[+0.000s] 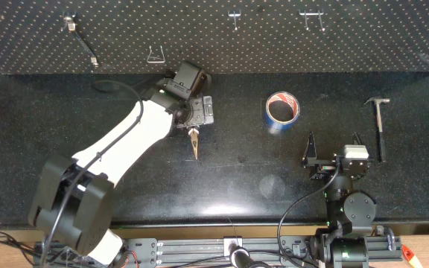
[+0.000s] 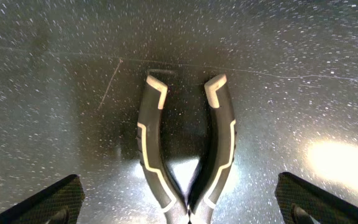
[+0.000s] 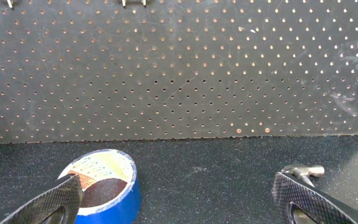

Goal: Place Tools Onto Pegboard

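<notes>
Jaws of left gripper (image 2: pixel 179 206) spread wide, pliers (image 2: pixel 155 146) between, untouched

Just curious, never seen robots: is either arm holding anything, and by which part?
Nothing is held. The left tool is open above the pliers; the right tool is open too.

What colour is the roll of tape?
The roll of tape is blue; the right wrist view shows it best.

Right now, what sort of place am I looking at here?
Probably a workshop-style test bench: a black pegboard with hooks behind a dark worktop holding pliers, a hammer and blue tape.
</notes>
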Robot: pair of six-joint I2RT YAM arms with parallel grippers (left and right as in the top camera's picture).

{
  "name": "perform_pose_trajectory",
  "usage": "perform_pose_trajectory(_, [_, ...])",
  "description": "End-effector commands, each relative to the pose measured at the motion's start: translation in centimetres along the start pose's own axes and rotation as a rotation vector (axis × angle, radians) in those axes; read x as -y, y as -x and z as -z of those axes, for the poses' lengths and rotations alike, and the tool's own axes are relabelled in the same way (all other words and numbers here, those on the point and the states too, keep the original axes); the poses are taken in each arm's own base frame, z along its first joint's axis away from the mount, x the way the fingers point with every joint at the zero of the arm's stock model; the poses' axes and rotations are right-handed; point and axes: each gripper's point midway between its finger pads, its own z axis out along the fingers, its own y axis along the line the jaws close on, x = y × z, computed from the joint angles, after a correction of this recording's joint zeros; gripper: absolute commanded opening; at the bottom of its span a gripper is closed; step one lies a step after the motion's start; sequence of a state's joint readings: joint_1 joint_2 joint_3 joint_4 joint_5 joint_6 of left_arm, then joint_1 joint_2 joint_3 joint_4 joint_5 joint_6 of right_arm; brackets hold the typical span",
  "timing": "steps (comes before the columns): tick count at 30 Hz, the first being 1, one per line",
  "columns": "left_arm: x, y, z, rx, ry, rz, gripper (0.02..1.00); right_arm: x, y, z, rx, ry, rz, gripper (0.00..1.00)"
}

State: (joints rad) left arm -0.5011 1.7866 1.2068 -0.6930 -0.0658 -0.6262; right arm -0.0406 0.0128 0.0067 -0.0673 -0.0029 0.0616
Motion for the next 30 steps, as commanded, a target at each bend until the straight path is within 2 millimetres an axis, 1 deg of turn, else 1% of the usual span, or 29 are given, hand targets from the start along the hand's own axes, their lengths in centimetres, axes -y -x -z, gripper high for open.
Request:
perform_pose_trajectory(1, [0.9, -0.9, -1.5, -0.035, 0.009, 0.023, 0.996, 0.0, 0.0, 0.0, 0.003, 0.002, 0.014, 0.998])
perform_pose_trajectory(4, [1.0, -1.1, -1.8, -0.041, 0.012, 0.018, 0.996, 0.0, 0.0, 0.0, 0.003, 0.002, 0.014, 1.000])
perform_pose_trajectory(8, [0.7, -0.9, -1.9, -0.031, 0.028, 0.013, 0.996, 0.0, 0.0, 0.0, 0.003, 0.002, 0.014, 1.000])
perform_pose_trajectory(16, [0.5, -0.7, -1.9, -0.026, 0.033, -0.065, 0.996, 0.0, 0.0, 0.0, 0.003, 0.002, 0.014, 1.000])
perform_pose_trajectory(25, [-0.7, 0.3, -2.0, -0.021, 0.033, -0.071, 0.996, 0.0, 0.0, 0.0, 0.003, 0.002, 0.014, 1.000])
perform_pose_trajectory(30, [-0.3, 0.8, -2.0, -0.003, 0.019, -0.096, 0.996, 0.0, 0.0, 0.0, 0.003, 0.002, 0.014, 1.000])
